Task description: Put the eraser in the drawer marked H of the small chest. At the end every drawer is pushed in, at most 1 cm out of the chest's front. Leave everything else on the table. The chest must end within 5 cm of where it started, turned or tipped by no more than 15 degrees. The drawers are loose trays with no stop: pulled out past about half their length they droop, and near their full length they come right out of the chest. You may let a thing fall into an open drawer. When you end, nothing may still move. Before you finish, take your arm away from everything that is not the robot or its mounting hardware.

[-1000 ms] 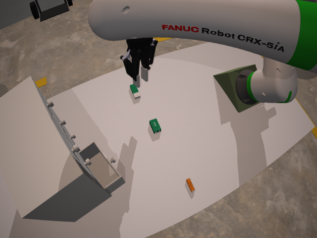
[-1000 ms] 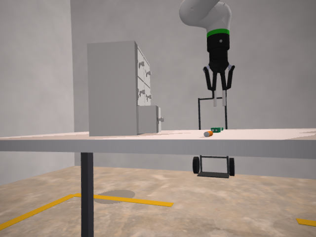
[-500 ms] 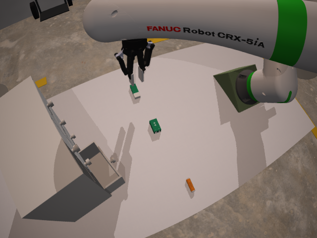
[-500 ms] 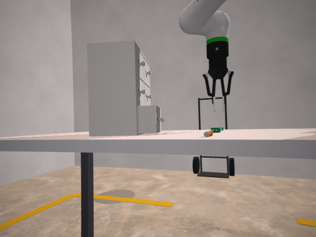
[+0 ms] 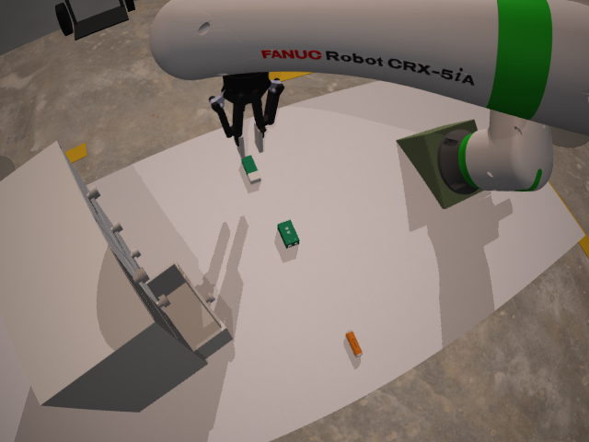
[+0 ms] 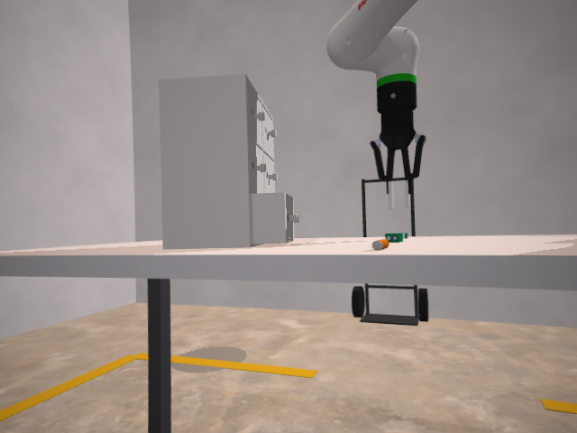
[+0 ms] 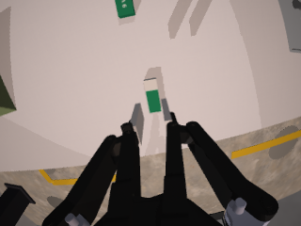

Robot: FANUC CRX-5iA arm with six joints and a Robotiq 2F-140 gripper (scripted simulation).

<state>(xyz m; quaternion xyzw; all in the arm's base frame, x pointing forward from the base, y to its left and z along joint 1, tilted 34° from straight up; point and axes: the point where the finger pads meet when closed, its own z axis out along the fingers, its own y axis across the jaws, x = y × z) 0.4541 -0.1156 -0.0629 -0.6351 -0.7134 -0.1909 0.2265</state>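
Over the eraser: your claw hung above the surface, pointing down, well clear of it.
Claw state: you had the fingers drawn in to a narrow gap, not fully closed, and nothing sat between them.
Eraser: you could see it, green with a white end, lying flat on the surface just in front of your fingertips in the top view; from the wrist it showed right ahead of the gap.
Chest: it stood upright at the surface's edge, well apart from the eraser.
Open drawer: you had one bottom drawer pulled out, tray showing; its letter couldn't be read.
Other drawers: their knobs sat in line along the front, pushed in.
Green block: it lay between the eraser and the orange piece.
Orange cylinder: it lay on its side, near the surface's edge, far from your claw.
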